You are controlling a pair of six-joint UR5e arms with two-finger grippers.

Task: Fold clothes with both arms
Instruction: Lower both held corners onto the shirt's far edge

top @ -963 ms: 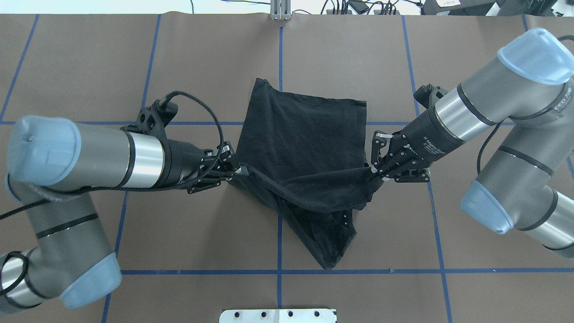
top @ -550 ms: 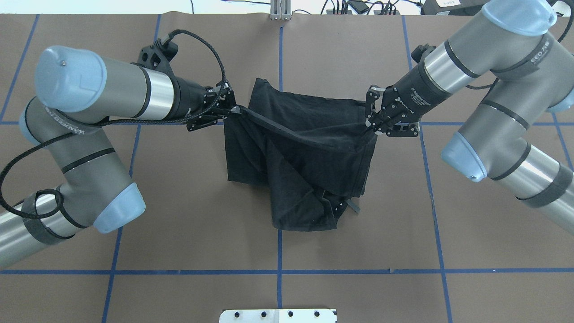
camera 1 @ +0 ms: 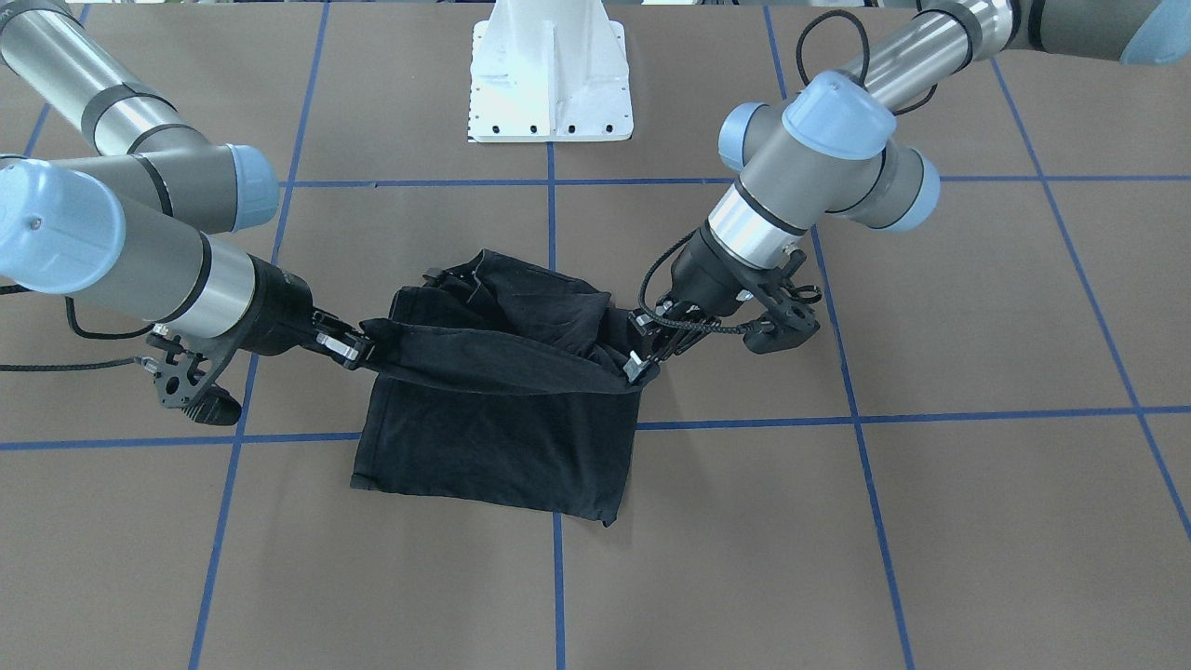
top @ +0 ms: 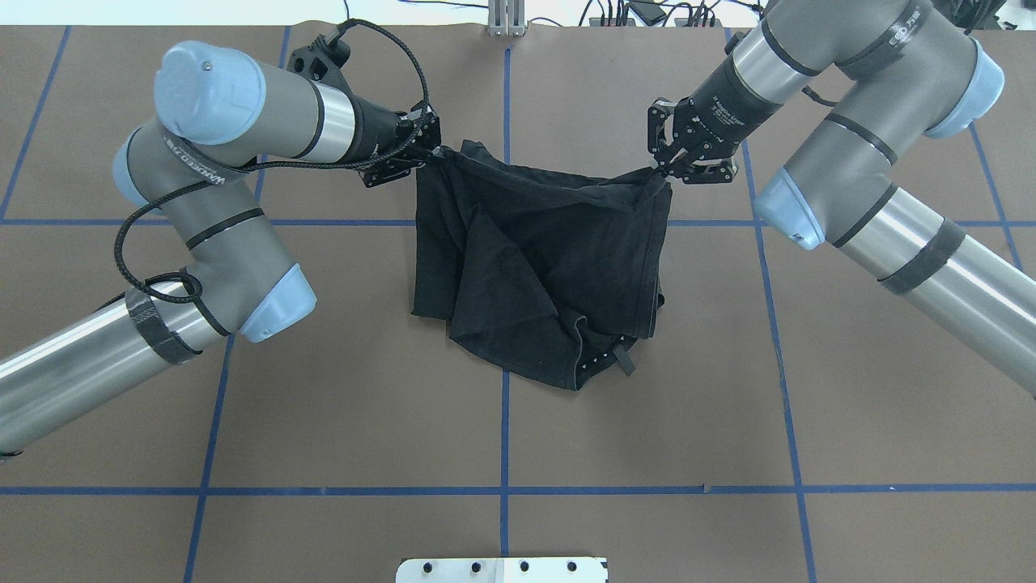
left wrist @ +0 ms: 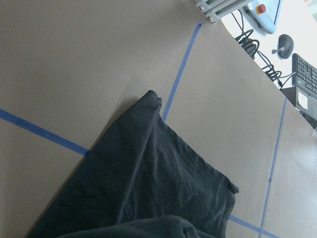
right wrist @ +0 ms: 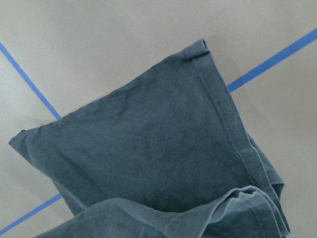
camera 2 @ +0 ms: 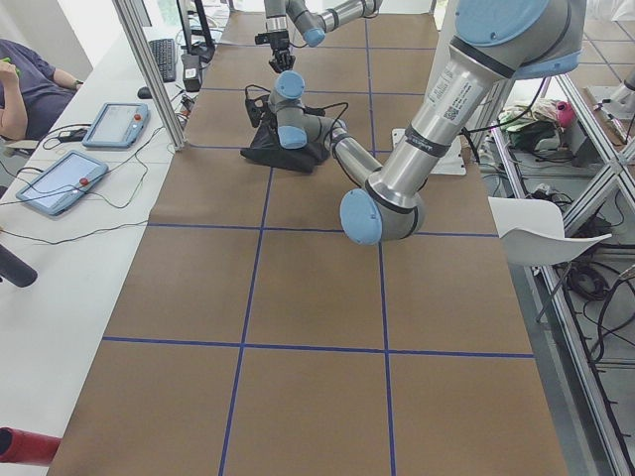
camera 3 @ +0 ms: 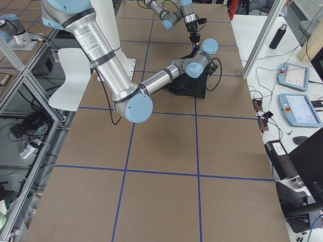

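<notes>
Shirt [top: 538, 267] lies mid-way along the desk [top: 324, 389], its lifted edge stretched between my left fingers [top: 426, 154] and right fingers [top: 662, 164], each clamped on a corner over the far side, so I judge the fold half done, needing an even lowering, then release.

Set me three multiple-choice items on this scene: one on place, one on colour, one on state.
1. Where does the left gripper hold the T-shirt? A. a far corner B. a near corner C. the middle
2. The table's grid lines are: A. red B. blue C. yellow
3. The right gripper is: A. open B. shut on the T-shirt C. out of view

B: it pinches the lifted near edge.
B: blue tape crosses the brown surface.
B: cloth stretches taut from it.
</notes>
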